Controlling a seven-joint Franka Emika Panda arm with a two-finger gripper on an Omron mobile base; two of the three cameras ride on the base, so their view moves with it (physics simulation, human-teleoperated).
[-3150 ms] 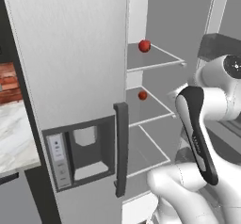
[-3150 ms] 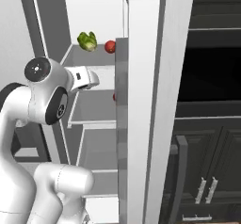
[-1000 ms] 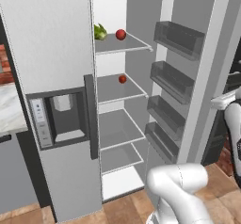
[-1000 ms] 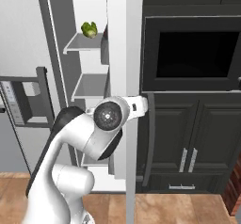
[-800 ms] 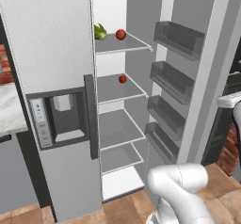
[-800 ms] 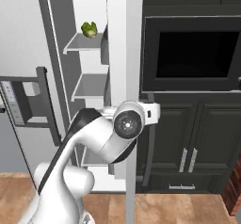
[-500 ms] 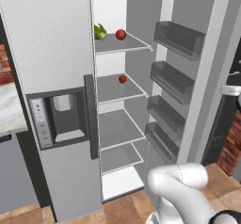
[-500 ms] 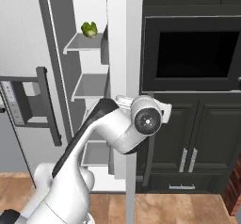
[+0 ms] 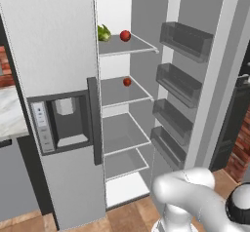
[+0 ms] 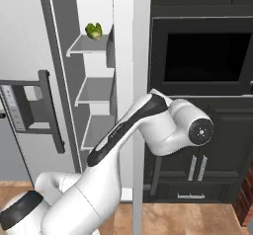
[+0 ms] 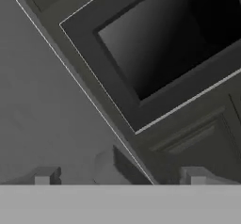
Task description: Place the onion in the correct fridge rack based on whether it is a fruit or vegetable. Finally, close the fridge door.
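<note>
The onion point(image 9: 125, 35), a small deep-red ball, lies on the fridge rack point(image 9: 135, 45), the top grey shelf, next to a green vegetable point(image 9: 103, 32). The same rack point(image 10: 85, 44) is seen edge-on in the right base view. The fridge door point(image 9: 207, 75) stands wide open, its inner bins facing the compartment, and its thin edge point(image 10: 141, 81) shows in the right base view. My gripper point(image 11: 120, 176) is open with nothing between its fingertips point(image 11: 45, 175), close to the door's grey outer face point(image 11: 37, 100).
A smaller orange-red ball point(image 9: 127, 82) sits on the second shelf. The left door with the dispenser point(image 9: 63, 121) is shut. A dark built-in oven point(image 10: 205, 56) and dark cabinets stand right of the fridge. My arm's elbow point(image 10: 183, 125) bends around the door's edge.
The base has backed away, so both views now show more of the fridge. The arm's elbow has swung right, past the open door's edge. The onion stays on the top shelf.
</note>
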